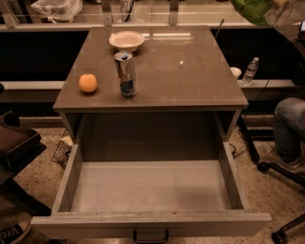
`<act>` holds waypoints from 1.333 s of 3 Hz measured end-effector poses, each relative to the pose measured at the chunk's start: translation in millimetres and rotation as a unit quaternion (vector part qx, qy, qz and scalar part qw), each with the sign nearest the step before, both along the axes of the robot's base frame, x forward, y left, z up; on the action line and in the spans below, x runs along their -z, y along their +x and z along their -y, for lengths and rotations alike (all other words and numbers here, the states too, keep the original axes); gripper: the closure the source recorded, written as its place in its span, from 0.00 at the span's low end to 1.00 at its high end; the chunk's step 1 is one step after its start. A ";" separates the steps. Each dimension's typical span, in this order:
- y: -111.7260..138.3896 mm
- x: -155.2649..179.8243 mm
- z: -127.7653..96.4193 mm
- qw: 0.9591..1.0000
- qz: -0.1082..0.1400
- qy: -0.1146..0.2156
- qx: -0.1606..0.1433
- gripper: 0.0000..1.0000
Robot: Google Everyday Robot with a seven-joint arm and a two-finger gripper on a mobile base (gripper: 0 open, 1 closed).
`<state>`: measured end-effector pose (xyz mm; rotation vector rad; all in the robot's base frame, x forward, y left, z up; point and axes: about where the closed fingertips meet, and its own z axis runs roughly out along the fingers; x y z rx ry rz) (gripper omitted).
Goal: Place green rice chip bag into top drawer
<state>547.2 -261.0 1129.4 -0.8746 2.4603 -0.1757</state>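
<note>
The green rice chip bag [251, 9] shows only as a bright-green crinkly patch at the top right edge, up in the air beyond the table's far right corner. My gripper [282, 11] is out of view, shut on the bag. The top drawer [151, 222] stands pulled fully open below the tabletop, a wide shallow grey box with a bare floor and a small dark handle [150, 236] at its front. The bag is well above and behind the drawer, to the right.
On the tabletop [190, 76] stand a silver and blue can [126, 74], an orange [88, 83] and a white bowl [126, 41]. A seated person's knee [289, 125] and chair wheels are at the right. A water bottle [250, 71] stands to the right of the table.
</note>
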 end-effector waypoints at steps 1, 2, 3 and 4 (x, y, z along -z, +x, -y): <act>-2.0 8.3 2.6 1.000 0.007 0.009 0.004 1.00; -1.7 15.3 8.2 1.000 0.007 0.025 0.012 1.00; -26.9 19.6 19.0 0.995 0.025 0.093 0.032 1.00; -79.6 43.5 31.4 0.979 0.046 0.190 0.054 1.00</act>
